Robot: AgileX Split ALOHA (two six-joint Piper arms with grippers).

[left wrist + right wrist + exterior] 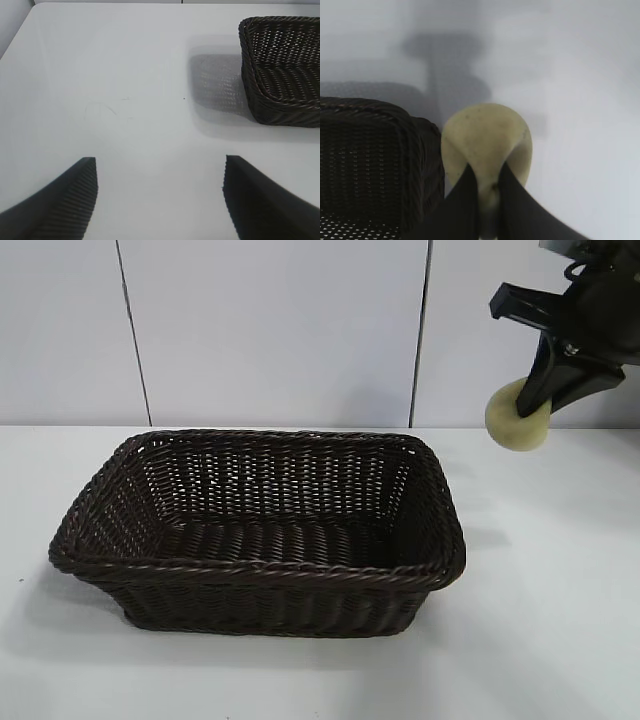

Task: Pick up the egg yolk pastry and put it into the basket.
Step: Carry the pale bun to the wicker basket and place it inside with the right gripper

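- Right jaws point(538, 410) pinched deep into pastry point(515, 420), held aloft right of basket point(260, 570), clear of worktop point(560, 620).
- Left jaws point(160, 195) spread wide, empty, parked over worktop.
- Pastry likely soft, light; it dents under grip. Hold mid-body, gently.

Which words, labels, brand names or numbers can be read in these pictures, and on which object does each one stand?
None: no readable text appears in any view. The basket, the egg yolk pastry, the right gripper holding it, the left gripper and the table carry no markings.
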